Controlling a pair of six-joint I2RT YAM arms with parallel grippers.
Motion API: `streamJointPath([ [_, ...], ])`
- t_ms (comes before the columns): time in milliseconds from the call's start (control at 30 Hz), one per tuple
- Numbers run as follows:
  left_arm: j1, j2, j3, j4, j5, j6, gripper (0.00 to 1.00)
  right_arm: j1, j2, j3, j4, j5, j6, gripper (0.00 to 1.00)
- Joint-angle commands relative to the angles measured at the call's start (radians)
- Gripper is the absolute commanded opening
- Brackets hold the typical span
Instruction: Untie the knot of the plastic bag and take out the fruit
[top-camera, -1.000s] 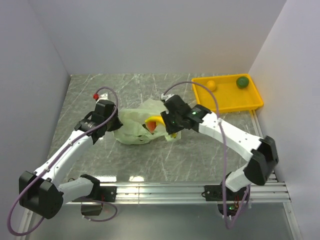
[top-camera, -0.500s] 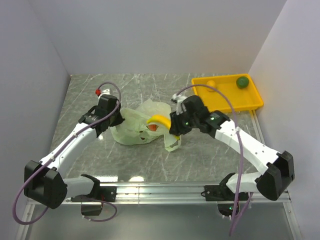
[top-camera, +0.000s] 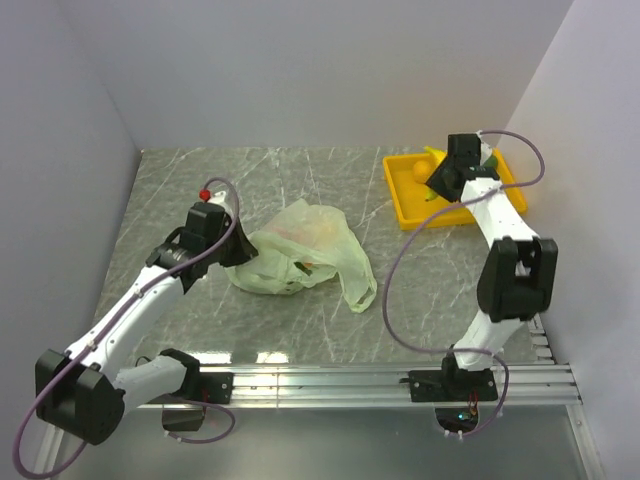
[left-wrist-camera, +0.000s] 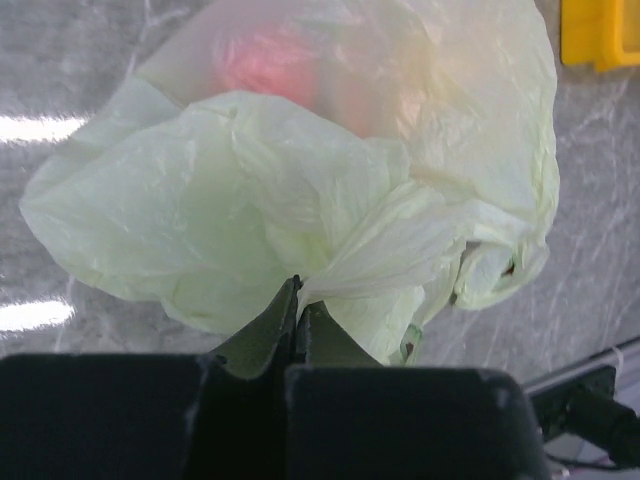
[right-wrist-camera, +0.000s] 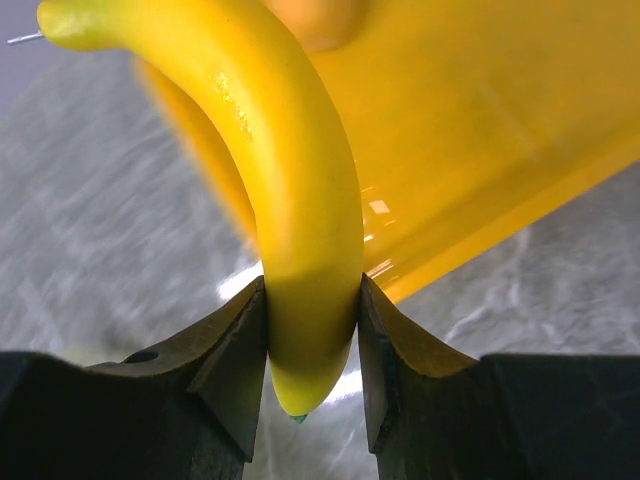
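My left gripper is clamped on a pinch of the plastic bag. The rest of the bag billows away just ahead of the fingertips and lies slumped on the desk. My right gripper is well apart from it and squeezes the banana near its lower tip. The banana's curve rises away from the jaws, over the near wall of the yellow tray.

I judge the bag to be nearly weightless, soft and slick. It has no stiffness, so a pull only drags film and a thin pinch could slide out or tear. A gathered fold like the one I hold, or the handle loop trailing on the far side of the bag from my left gripper, seems the safest hold. The banana looks rigid, smooth and light. Held so close to one end, it could pivot between my jaws.

I can make out no knot. The bag's mouth is turned away from my left wrist camera, and the overhead view shows only loose crumples. Through the film I see a red fruit and a paler orange blur beside it, but not how many pieces remain. The banana blocks part of the tray floor beneath my right gripper, and an orange fruit and a green one show there from above.
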Motion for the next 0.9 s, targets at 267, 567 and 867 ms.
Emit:
streamJointPath([
  [267,0.002,-0.160,-0.111,0.044,0.078,-0.098,0.01,-0.063,0.181,0.236,-0.027,0.094,0.022,0.91],
  [567,0.002,-0.189,-0.116,0.087,-0.023,-0.197,0.01,0.292,-0.164,-0.068,0.094,-0.148,-0.292,0.71],
  [867,0.004,-0.206,-0.123,0.127,-0.071,-0.252,0.01,0.694,-0.350,-0.360,0.222,-0.345,-0.300,0.30],
])
